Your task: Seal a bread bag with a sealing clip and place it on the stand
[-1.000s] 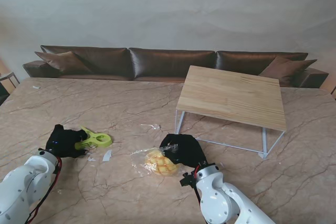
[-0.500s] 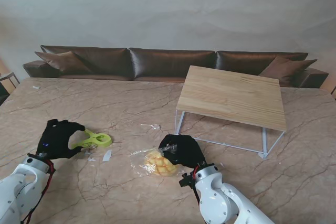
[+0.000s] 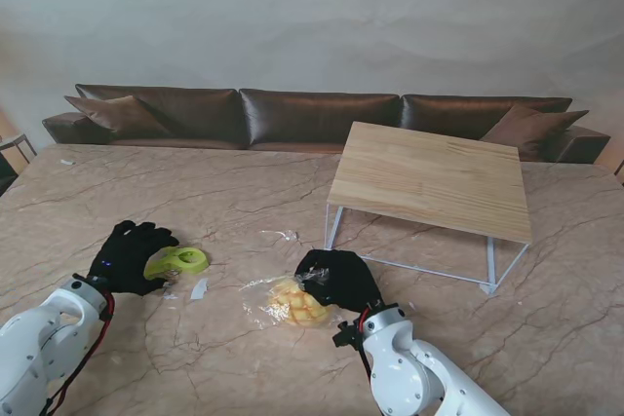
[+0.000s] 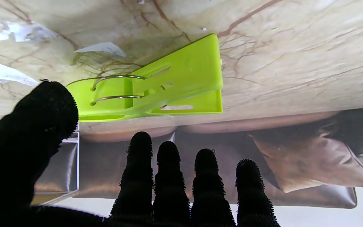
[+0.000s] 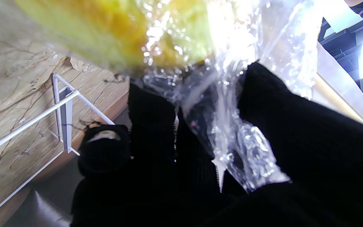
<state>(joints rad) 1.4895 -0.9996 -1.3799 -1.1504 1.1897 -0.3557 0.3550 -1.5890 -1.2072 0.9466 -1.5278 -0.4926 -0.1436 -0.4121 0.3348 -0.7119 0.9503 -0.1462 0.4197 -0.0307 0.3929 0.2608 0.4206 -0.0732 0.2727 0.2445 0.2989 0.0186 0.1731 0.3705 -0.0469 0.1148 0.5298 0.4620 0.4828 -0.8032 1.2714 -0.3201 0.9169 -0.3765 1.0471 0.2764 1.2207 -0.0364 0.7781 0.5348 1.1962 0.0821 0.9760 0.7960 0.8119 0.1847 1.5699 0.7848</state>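
A lime-green sealing clip [image 3: 178, 261] lies on the marble table, seen close in the left wrist view as the clip [image 4: 156, 85] with its wire spring showing. My left hand [image 3: 134, 255] sits just beside it, fingers [image 4: 169, 176] spread and straight, thumb near the clip's handle end, nothing held. A clear bread bag [image 3: 288, 301] with yellow bread lies near the table's middle. My right hand [image 3: 338, 277] is shut on the bag's twisted open end; the plastic [image 5: 232, 126] runs between its fingers. The wooden stand [image 3: 431, 177] is at the right.
A small white scrap [image 3: 199, 288] lies between clip and bag, and a bit of clear plastic [image 3: 281, 235] sits farther out. The stand has white wire legs [image 3: 490, 267]. A brown sofa [image 3: 312, 116] runs along the table's far edge.
My left hand moved right and farther out toward the clip and opened its fingers beside it. The right hand and bag stayed put.
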